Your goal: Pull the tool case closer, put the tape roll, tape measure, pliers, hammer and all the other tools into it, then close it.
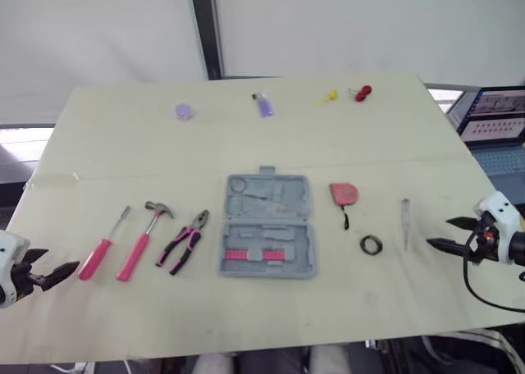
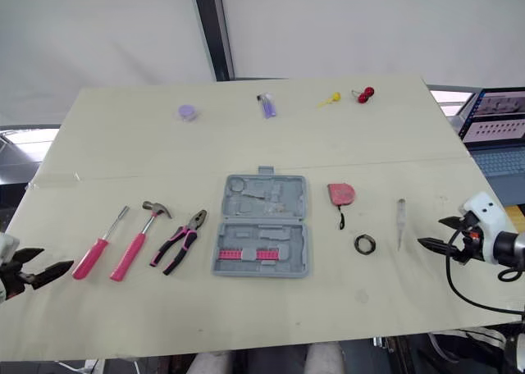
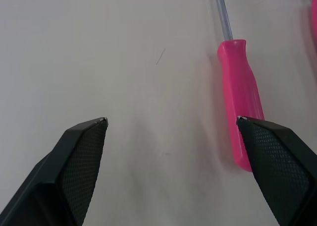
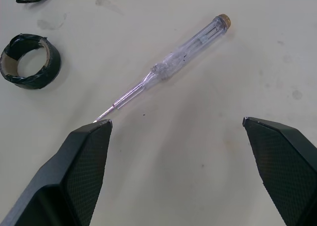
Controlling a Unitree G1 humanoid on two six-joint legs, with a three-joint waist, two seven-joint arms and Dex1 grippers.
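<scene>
**Reaching inward: the case lies between both arms**

The tool case lies open in the middle of the desk, with one half on its far side and the other on its near side. The opened shell therefore runs lengthwise away from the robot, and its hinge runs across.

Left of the case, going outward, lie the pliers, the hammer and the pink screwdriver, each with its handle toward the robot. Right of the case lie the tape measure, the tape roll and a clear tester screwdriver.

The left end effector hovers left of the case, beyond the pink screwdriver, with its fingers spread and empty. The right end effector hovers right of the case, beyond the tester, also spread and empty.

The case thus sits inward of each arm, with a row of tools in between. The right arm looks slightly nearer. Pulling the case closer probably means reaching past those tools to its near half and drawing it along its long axis.
</scene>
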